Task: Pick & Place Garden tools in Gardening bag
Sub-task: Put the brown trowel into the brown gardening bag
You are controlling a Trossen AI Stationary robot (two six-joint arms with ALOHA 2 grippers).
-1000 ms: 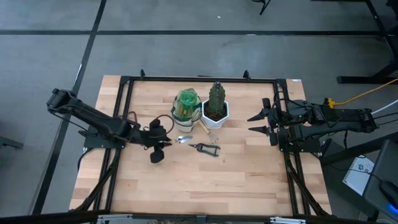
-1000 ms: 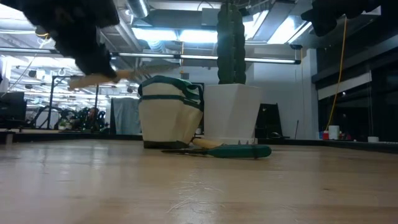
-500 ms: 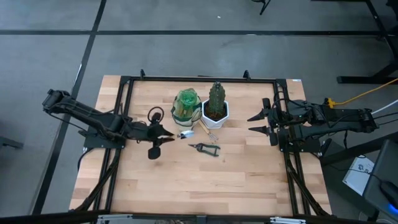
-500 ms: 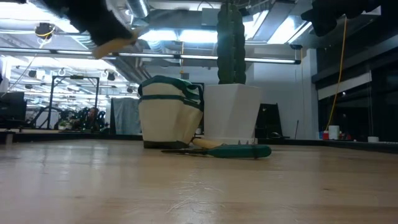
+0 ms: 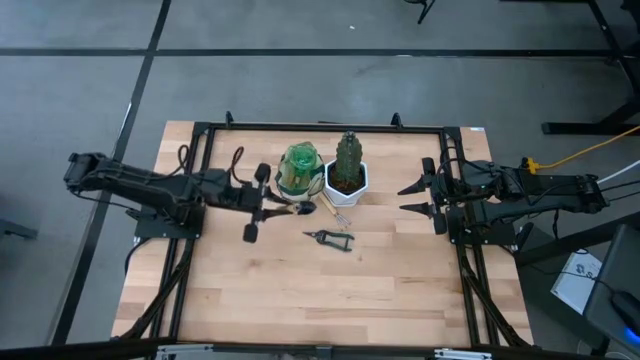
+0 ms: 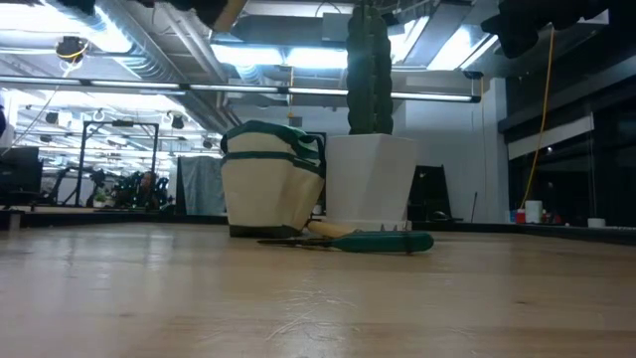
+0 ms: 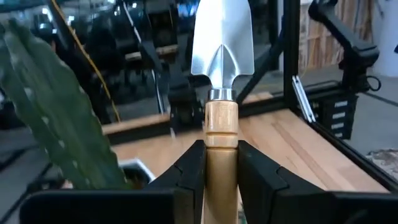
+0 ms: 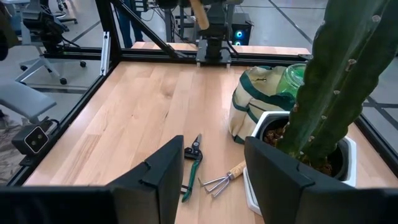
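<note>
the left gripper (image 7: 221, 171) has its fingers clamped on the wooden-handled metal trowel (image 7: 222, 68), held above the desk just beside the beige canvas gardening bag with green trim (image 5: 299, 172). the right gripper (image 5: 413, 197) waits near the desk's right edge, fingers apart.

The left pincer (image 7: 221, 165) grips the trowel (image 7: 221, 74) by its wooden handle, beside the cactus (image 7: 59, 118).

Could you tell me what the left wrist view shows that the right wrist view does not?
Only the left wrist view shows the trowel up close, its wooden handle clamped in the left gripper, blade pointing away. Only the right wrist view shows the gardening bag, the pruning shears, the hand fork and the open right gripper. Both show the cactus.
</note>
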